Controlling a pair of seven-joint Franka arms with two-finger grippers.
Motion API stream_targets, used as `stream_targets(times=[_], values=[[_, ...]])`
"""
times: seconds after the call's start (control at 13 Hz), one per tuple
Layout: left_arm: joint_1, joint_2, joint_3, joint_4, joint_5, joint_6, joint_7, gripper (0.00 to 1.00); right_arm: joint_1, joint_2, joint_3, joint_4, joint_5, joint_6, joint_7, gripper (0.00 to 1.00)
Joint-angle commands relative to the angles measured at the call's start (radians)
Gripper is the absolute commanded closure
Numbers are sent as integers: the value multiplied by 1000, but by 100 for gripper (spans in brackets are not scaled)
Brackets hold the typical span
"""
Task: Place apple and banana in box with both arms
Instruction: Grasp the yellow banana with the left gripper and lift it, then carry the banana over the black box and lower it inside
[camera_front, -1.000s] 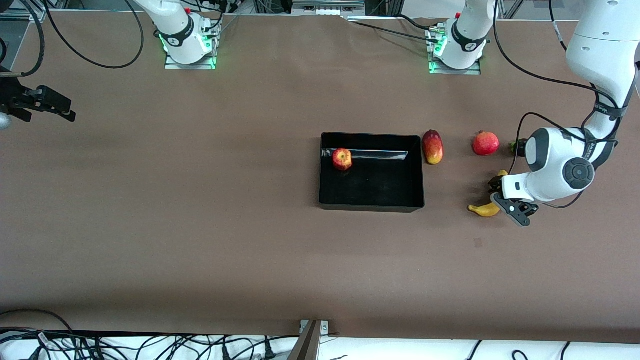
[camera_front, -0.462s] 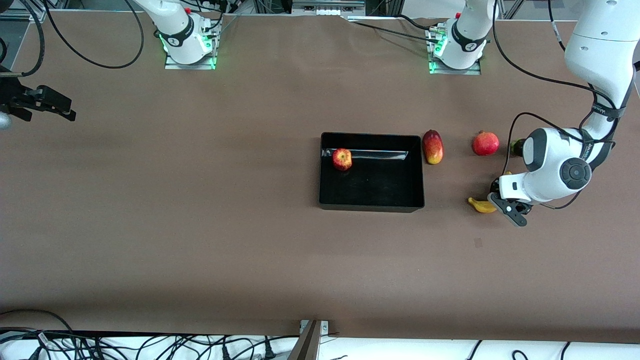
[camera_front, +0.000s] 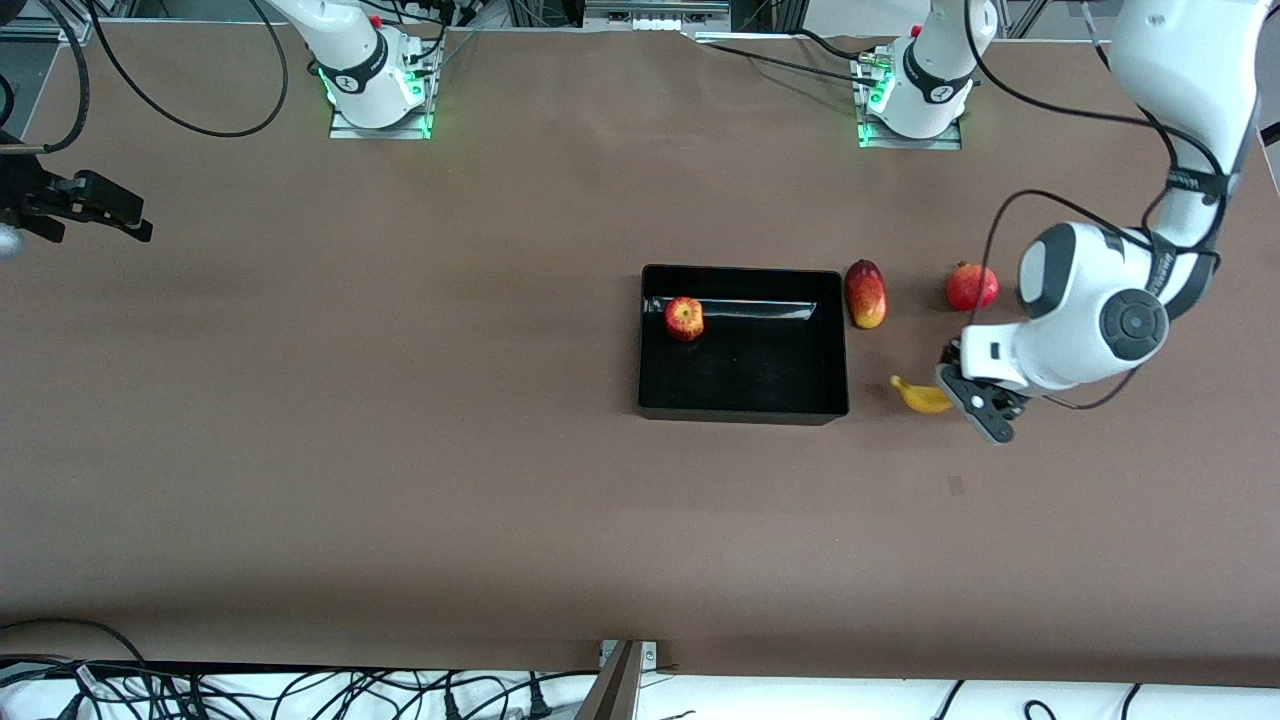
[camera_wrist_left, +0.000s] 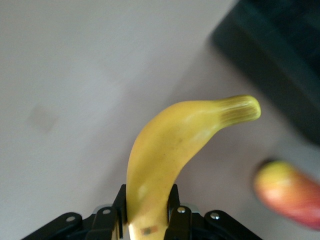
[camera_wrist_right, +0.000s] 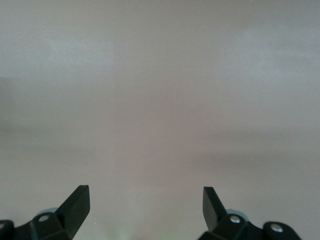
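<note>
Banana (camera_wrist_left: 172, 150), curved and yellow, is pinched by the left pincer (camera_wrist_left: 146, 212) over the table (camera_front: 400, 400) beside the black box (camera_front: 742, 412); the apple (camera_front: 684, 318) lies inside. The right pincer (camera_wrist_right: 145, 206) is spread, waiting.

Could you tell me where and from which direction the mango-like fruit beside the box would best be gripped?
Probably across the middle of the mango-like fruit, from straight above. It lies flat on the table, its long axis running from the robots' bases toward the front camera, so the fingers would close across its narrow width. One finger must fit between it and the box.
</note>
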Motion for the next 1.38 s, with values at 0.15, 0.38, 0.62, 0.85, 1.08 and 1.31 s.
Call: stream_targets(times=[0.15,0.38,0.62,0.85,1.08,1.31], values=[[-210,-92,6,-27,-68,-52,-9,100,-14,-20,9,-12,15,-8,4,0],[-351,-100,6,-59,-69,-40,-180,100,-14,-20,7,-12,15,-10,4,0],[-427,-81,6,-102,-66,50,-291,100,-14,-20,7,-12,15,-10,4,0],[-427,-45,7,-115,-54,100,-294,100,-15,-20,7,-12,15,-8,4,0],[-425,-9,10,-112,-54,146,-293,100,-15,-20,7,-12,15,-10,4,0],[-425,31,18,-111,-54,196,-291,100,-14,-20,9,-12,15,-8,4,0]])
